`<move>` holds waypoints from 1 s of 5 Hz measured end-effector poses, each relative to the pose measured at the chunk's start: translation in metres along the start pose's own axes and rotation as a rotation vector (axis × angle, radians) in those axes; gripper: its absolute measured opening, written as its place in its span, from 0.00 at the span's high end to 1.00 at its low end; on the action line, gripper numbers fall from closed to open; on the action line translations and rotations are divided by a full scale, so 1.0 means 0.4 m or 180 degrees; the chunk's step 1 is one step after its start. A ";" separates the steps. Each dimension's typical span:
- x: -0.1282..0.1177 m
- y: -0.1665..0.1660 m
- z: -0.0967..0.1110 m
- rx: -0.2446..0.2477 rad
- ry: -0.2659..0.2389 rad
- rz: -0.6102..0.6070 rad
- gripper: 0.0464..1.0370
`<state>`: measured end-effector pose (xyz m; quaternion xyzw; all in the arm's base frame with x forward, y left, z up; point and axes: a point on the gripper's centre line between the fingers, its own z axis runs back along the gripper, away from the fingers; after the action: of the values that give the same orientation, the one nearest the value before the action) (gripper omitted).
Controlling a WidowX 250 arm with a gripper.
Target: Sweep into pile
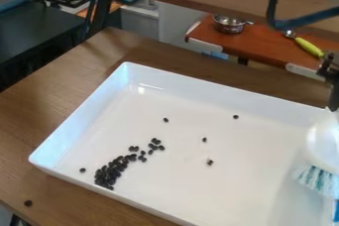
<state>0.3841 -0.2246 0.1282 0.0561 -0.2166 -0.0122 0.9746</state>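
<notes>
In the camera view, the main risk is spillage over the tray's [198,85] near wall: the bean pile [111,170] lies right beside it, close to the near left corner, so a hard or hurried stroke could fling beans out. One stray bean [28,203] lies on the worktop [66,96] outside that corner, beyond a sweep within the tray. Soft bristles [317,181] might also skip over the singles scattered across the tray's middle, or roll them away.

The beans are small, dark and roundish, heaped densely at one end and thinning into a ragged tail towards the tray's centre. The white brush [323,143] is at the tray's right side, beneath the gripper [333,93]; whether that is open or closed, one cannot tell.
</notes>
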 end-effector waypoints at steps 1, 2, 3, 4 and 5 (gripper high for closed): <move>0.003 -0.007 -0.023 0.0031 -0.0013 -0.0002 0.58; 0.001 -0.015 -0.032 -0.0001 -0.0024 -0.0004 0.58; -0.032 -0.018 -0.059 -0.0045 0.0085 0.0018 0.58; -0.054 -0.005 -0.071 -0.0039 0.0121 0.0034 0.58; -0.074 0.011 -0.075 -0.0033 0.0116 0.0041 0.58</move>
<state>0.3699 -0.2156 0.0891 0.0498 -0.1990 -0.0060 0.9787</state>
